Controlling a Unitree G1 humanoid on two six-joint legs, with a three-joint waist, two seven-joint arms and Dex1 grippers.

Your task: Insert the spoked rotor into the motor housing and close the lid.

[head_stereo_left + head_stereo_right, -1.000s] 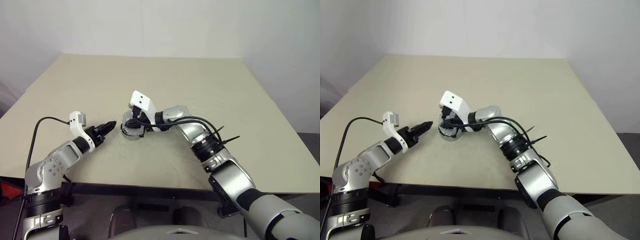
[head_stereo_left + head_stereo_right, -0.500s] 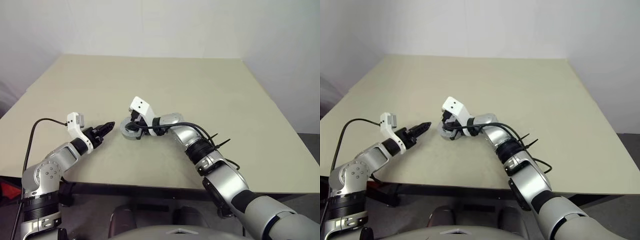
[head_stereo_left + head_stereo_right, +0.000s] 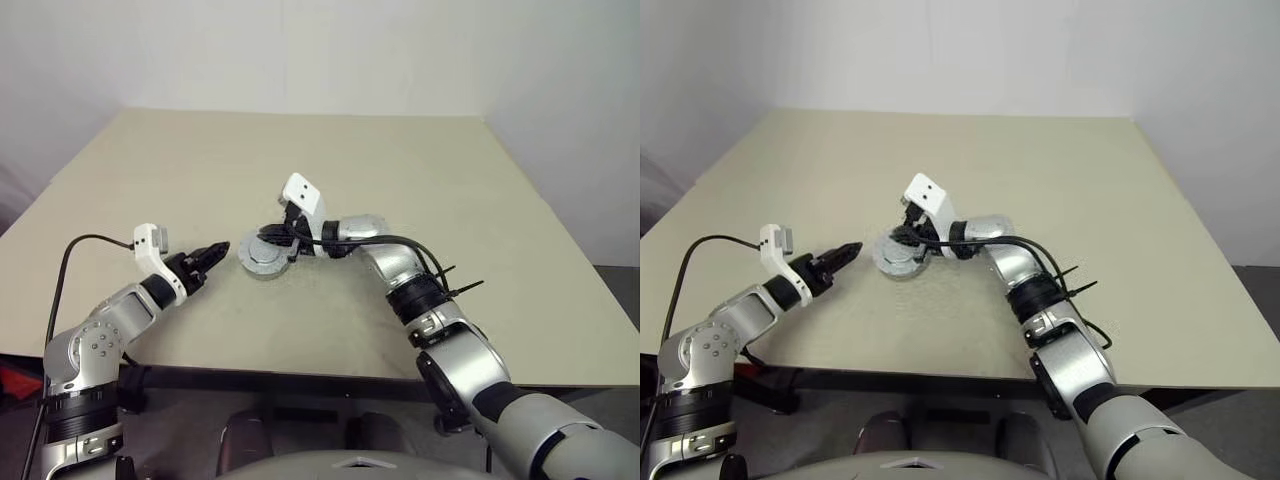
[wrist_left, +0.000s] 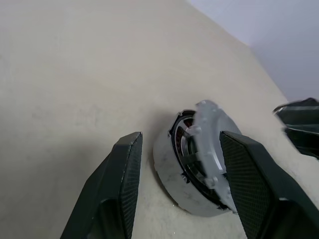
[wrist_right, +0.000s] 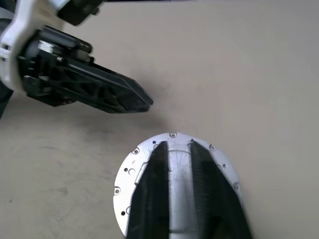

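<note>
Right claw (image 3: 283, 240) lifted, fingers parted; lid (image 4: 209, 144) tilted on motor housing (image 4: 172, 172); left claw (image 3: 218, 251) open.

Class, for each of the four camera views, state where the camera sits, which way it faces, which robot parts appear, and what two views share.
Left eye view: on the head, facing forward and down at the table; both arms show.
Right eye view: same head, same scene.
Left wrist view: on the left arm, looking along the left gripper at the motor housing with the lid tilted on it.
Right wrist view: on the right arm, looking down past the right gripper onto the lid; the left gripper shows beyond.
Shared: both wrist views show the lid.
</note>
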